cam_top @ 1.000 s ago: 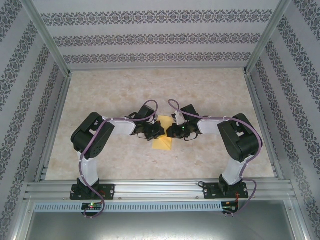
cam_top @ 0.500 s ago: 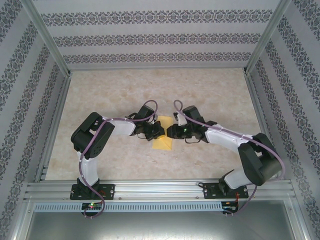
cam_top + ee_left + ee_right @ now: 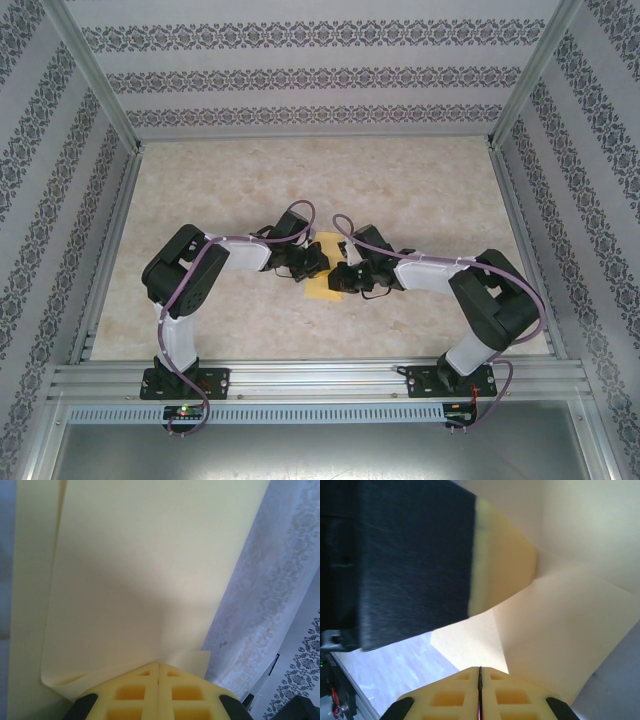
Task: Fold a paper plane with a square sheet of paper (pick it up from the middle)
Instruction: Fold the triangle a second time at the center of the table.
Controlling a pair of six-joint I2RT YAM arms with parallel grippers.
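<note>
- Over the middle of the marble table (image 3: 220,190), in the top external view, the two arms meet wrist to wrist, and the square sheet of paper (image 3: 322,291) shows as a yellow patch between and under them.
- There the left gripper (image 3: 313,263) sits at the sheet's left side and the right gripper (image 3: 345,279) just beside it, at the sheet's right side; from this height I cannot tell how either pair of jaws stands.
- In the left wrist view, the left gripper (image 3: 158,669) has its yellow pads pressed together with no gap, pinching a curled near edge of the square sheet of paper (image 3: 150,580), which spreads away from the tips, one layer lying over another along the left.
- In the right wrist view, the right gripper (image 3: 480,671) is likewise closed, pad against pad, and the square sheet of paper (image 3: 560,630) runs into its tips, a crease slanting across it.
- Just above, the left gripper's finger (image 3: 502,565), black with a yellow pad, rests against the same sheet.
</note>
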